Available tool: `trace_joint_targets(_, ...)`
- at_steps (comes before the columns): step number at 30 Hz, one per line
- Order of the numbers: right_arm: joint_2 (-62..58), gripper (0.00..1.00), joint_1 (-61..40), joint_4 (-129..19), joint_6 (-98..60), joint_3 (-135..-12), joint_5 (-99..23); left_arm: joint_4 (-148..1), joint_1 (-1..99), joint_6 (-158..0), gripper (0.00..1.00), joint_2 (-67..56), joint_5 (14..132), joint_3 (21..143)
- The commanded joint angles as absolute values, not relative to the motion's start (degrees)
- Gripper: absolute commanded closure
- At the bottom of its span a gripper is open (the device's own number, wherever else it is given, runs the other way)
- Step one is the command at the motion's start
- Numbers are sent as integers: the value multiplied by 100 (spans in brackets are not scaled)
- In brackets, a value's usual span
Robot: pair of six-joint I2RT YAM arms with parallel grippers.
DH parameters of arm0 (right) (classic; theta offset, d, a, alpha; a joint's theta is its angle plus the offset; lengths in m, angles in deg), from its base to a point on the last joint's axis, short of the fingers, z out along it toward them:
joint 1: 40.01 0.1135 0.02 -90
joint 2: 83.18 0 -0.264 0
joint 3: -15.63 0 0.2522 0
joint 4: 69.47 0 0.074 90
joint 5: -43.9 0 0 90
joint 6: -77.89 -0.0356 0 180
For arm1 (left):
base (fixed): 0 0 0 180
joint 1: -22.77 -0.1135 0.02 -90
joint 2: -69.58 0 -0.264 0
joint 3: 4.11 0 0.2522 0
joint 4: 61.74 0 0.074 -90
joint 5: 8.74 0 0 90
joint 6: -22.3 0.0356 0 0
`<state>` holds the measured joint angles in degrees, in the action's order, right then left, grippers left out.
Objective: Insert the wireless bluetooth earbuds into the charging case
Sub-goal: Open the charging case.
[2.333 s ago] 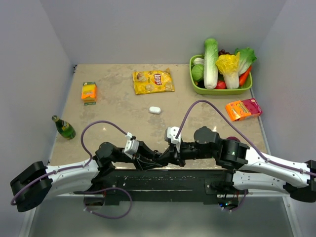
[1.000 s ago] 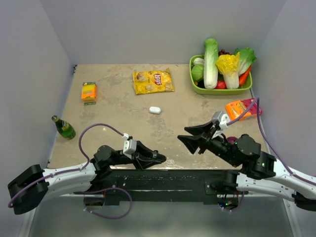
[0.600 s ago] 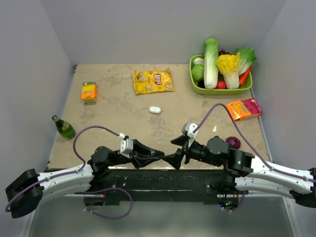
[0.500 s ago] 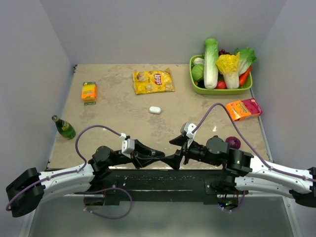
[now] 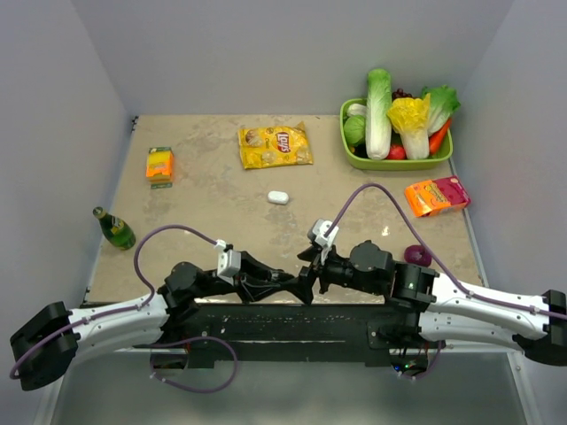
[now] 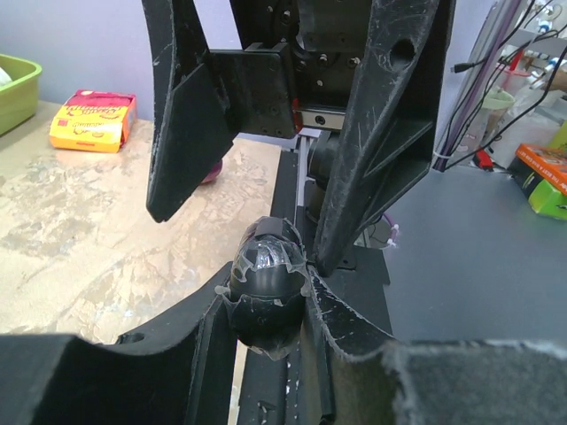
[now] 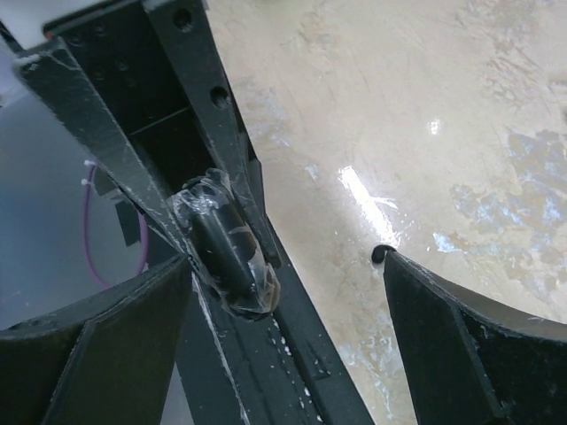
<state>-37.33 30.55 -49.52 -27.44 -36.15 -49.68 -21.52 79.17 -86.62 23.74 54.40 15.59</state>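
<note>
At the tabletop's point(image 5: 204, 195) 6 o'clock edge the left claw point(image 6: 266, 299) is clenched on a dark, film-wrapped charging case, the released right claw point(image 7: 285, 263) straddles it, and a white rounded object lies toward 12 o'clock across bare surface.

white rounded object point(image 5: 278, 197), dark grey charging case, yellow chip bag point(image 5: 275, 146), green basket point(image 5: 396, 163), mottled beige tabletop point(image 5: 213, 195)
</note>
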Motion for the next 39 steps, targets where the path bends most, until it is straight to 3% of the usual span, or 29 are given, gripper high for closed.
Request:
trace_joint_targets(1, -3660, 11, 3074, -4965, -2713, -3927, -5260, -1907, 7937, -8730, 100, 2441, 5252, 1704)
trace_joint_targets(27, -3826, 14, 3039, -4885, -3232, -3997, -6526, -1881, 8007, -8721, 100, 2634, 5295, 1501)
trace_joint_targets(39, -4336, 9, 3039, -5229, -3197, -3988, -6324, -2066, 7999, -8800, 100, 2625, 6314, 1264)
